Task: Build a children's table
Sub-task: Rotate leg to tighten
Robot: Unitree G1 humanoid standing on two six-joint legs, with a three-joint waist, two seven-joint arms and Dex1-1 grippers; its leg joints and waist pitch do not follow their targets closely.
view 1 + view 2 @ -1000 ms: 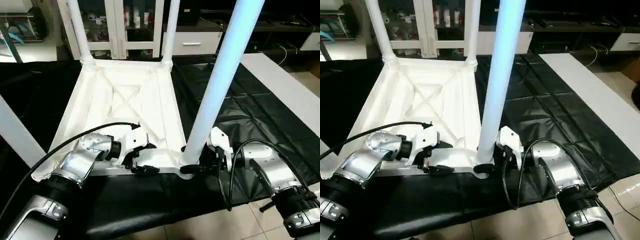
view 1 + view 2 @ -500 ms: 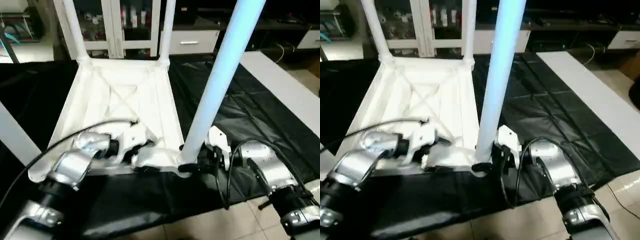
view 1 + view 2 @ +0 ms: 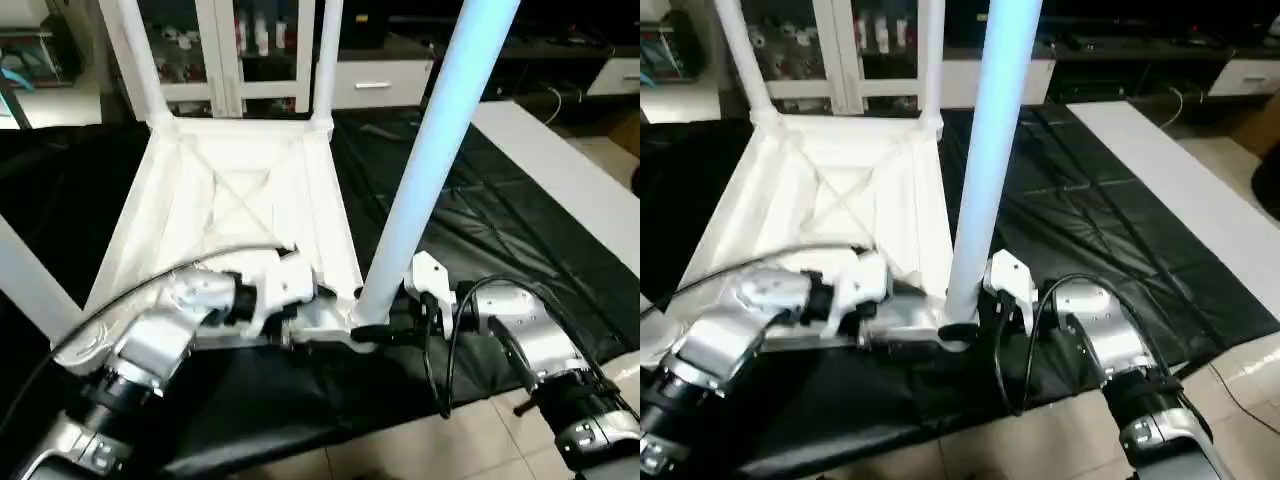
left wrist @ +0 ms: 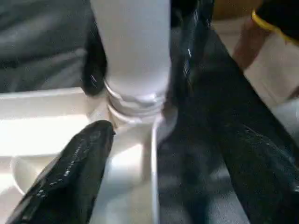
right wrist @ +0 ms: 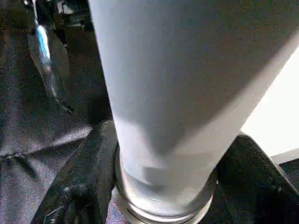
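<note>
Left eye view: the white rectangular plastic tabletop (image 3: pixel 235 215) lies upside down on a black plastic sheet (image 3: pixel 480 225), with its X-shaped ribs facing up. Two long white tube legs (image 3: pixel 135 55) stand up in the two far corner holes. Another long white leg (image 3: pixel 425 170) stands in the near corner on the robot's right side.

The right gripper (image 3: pixel 385 333) has its two black fingers on both sides of the bottom of this near leg. In the right wrist view the fingers (image 5: pixel 81 186) sit close against the leg, just above its threaded end, so it is holding the leg.

The left gripper (image 3: pixel 290 330) is moving above the near edge of the tabletop, just beside that same corner. In the left wrist view its black fingers (image 4: pixel 70 177) are spread wide and hold nothing
</note>
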